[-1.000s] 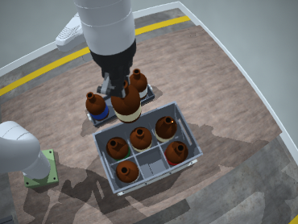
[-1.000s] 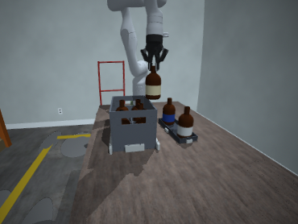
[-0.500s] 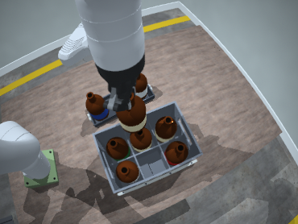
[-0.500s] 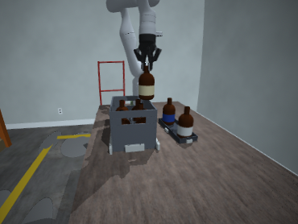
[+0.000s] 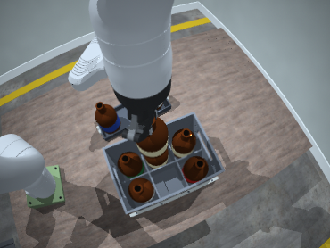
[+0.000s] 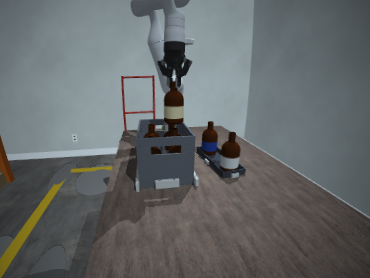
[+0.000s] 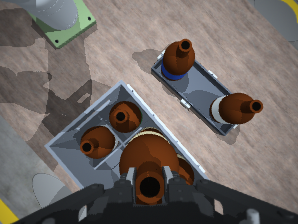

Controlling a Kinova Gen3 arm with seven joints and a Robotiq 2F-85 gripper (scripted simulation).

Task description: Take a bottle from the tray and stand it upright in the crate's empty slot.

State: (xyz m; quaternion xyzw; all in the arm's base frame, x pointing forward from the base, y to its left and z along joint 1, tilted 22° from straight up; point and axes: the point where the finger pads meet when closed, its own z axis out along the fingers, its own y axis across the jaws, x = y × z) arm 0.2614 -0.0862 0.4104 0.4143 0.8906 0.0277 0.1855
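The arm (image 5: 138, 53) (image 6: 174, 27) (image 7: 55, 12) is built of smooth, rounded, pale grey-white sections, marked by thin seams. Below its black collar (image 5: 144, 95) (image 6: 174, 47), a black, jointed gripper (image 5: 144, 128) (image 6: 174, 80) (image 7: 149, 176) is fitted with grey pads (image 7: 130, 181). Above the collar, a ribbed, pale section (image 5: 86, 66) is seen.

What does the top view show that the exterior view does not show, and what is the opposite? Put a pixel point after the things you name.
Only the top view: the empty slot (image 5: 170, 179) of the crate, a bottle with a red label (image 5: 195, 168) beside it, and the green base plate (image 5: 58, 196).

Only the exterior view: the red metal frame (image 6: 138, 77) and the wall outlet (image 6: 74, 138).

Both: the crate (image 5: 115, 181) (image 6: 165, 167), the gripper (image 5: 142, 129) (image 6: 173, 80) holding a cream-labelled bottle (image 5: 156, 134) (image 6: 174, 111), and the blue-labelled bottle (image 5: 106, 117) (image 6: 210, 140) on the tray.
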